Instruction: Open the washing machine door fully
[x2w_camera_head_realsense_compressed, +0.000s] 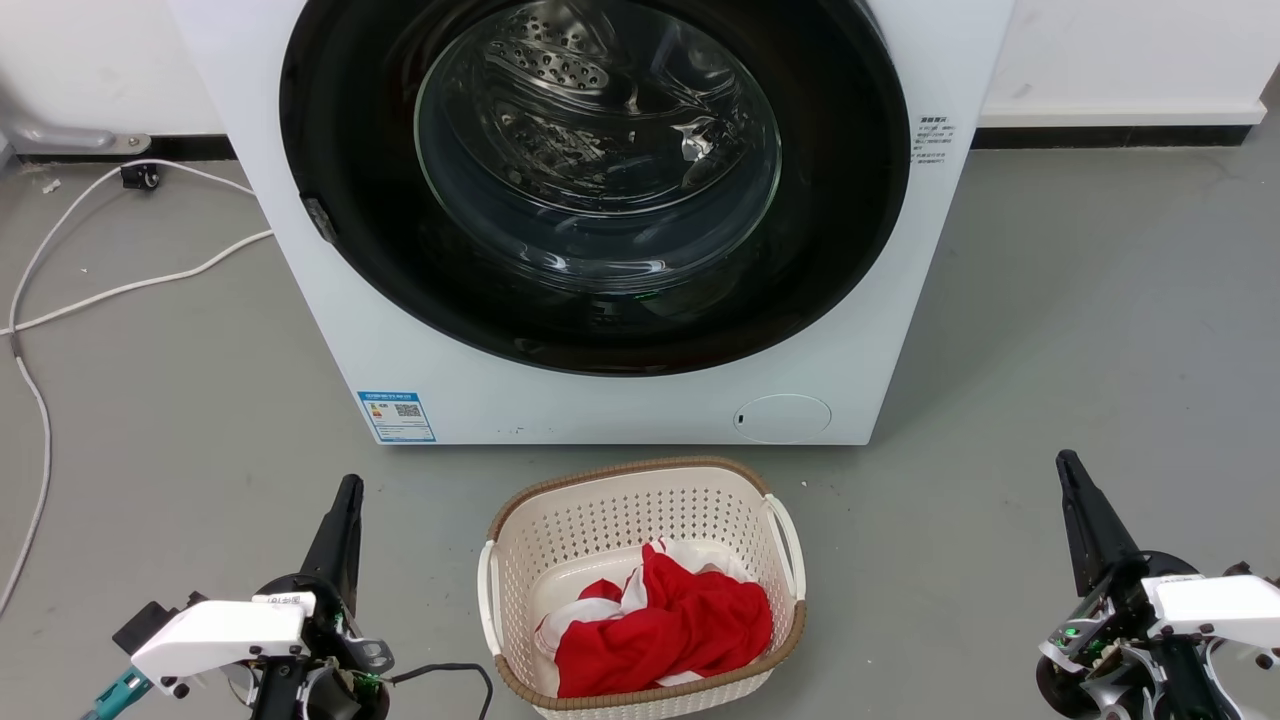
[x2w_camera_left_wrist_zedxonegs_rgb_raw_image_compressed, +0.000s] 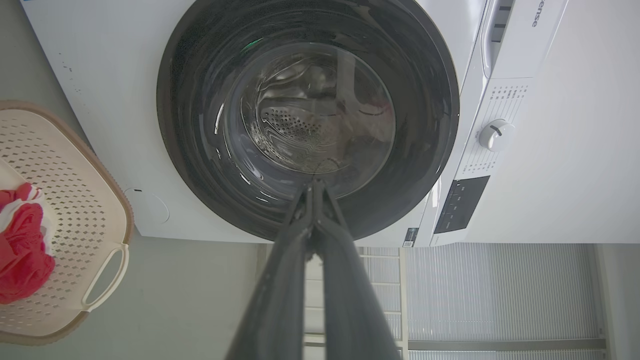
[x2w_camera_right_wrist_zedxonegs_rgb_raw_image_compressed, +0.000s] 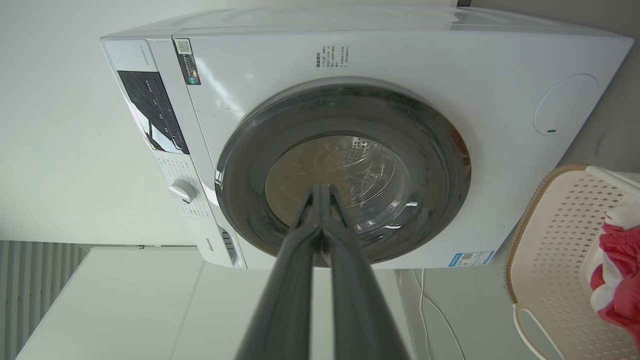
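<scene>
The white washing machine (x2w_camera_head_realsense_compressed: 600, 400) stands on the floor straight ahead. Its door (x2w_camera_head_realsense_compressed: 850, 200), a glossy black disc with a clear glass bowl at the centre, lies flat against the front, closed. A small latch notch (x2w_camera_head_realsense_compressed: 318, 220) shows on the door's left rim. My left gripper (x2w_camera_head_realsense_compressed: 348, 488) is low at the left, shut and empty, well short of the machine. At the lower right my right gripper (x2w_camera_head_realsense_compressed: 1066, 462) is likewise shut on nothing. The door (x2w_camera_left_wrist_zedxonegs_rgb_raw_image_compressed: 200, 125) sits beyond the closed fingertips in the left wrist view, and the door (x2w_camera_right_wrist_zedxonegs_rgb_raw_image_compressed: 440, 150) likewise in the right wrist view.
A cream perforated basket (x2w_camera_head_realsense_compressed: 640, 480) holding red and white cloth (x2w_camera_head_realsense_compressed: 665, 620) sits on the floor between my grippers, just before the machine. White cables (x2w_camera_head_realsense_compressed: 120, 285) trail over the grey floor at the left. Open floor lies to the right of the machine.
</scene>
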